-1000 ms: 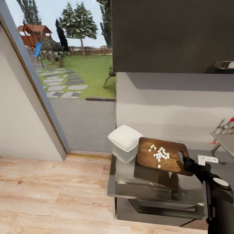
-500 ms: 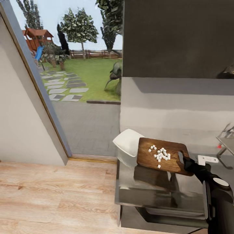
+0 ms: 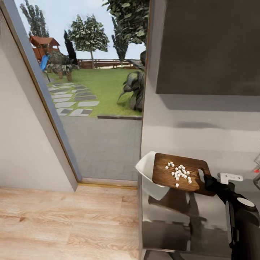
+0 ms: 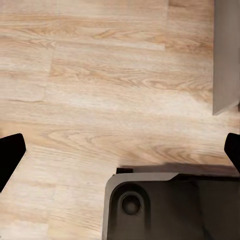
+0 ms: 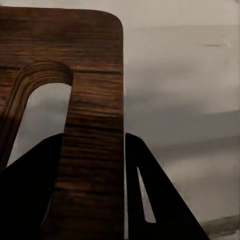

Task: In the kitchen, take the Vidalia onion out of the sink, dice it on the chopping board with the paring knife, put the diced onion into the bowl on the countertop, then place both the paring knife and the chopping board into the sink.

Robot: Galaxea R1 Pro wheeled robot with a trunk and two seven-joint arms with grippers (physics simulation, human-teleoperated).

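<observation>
your right gripper point(image 3: 206, 179) is clenched on the chopping board point(image 3: 180, 174), pinching it at the handle end beside the slot hole. in the right wrist view the two dark fingers point(image 5: 150, 200) sit on either side of the wooden strip of the chopping board point(image 5: 92, 150) next to the slot, closed tight against it with no gap showing. you hold the board lifted above the countertop point(image 3: 173, 216), roughly level, and its shadow falls on the glossy grey surface beneath.

a small heap of diced onion point(image 3: 179, 171) lies on the middle of the board, with a piece or two strayed toward the near edge. the board's left end overlaps the bowl point(image 3: 148, 173), which sits at the left end of the countertop; part of the white bowl is hidden under the board, and it looks tilted, though you cannot tell for sure.

your left gripper point(image 4: 120, 155) is spread wide, its two dark fingertips point(image 4: 10, 155) at opposite edges of the left wrist view, holding nothing, over the wooden floor point(image 4: 100, 75) and the robot's dark base point(image 4: 160, 205).
</observation>
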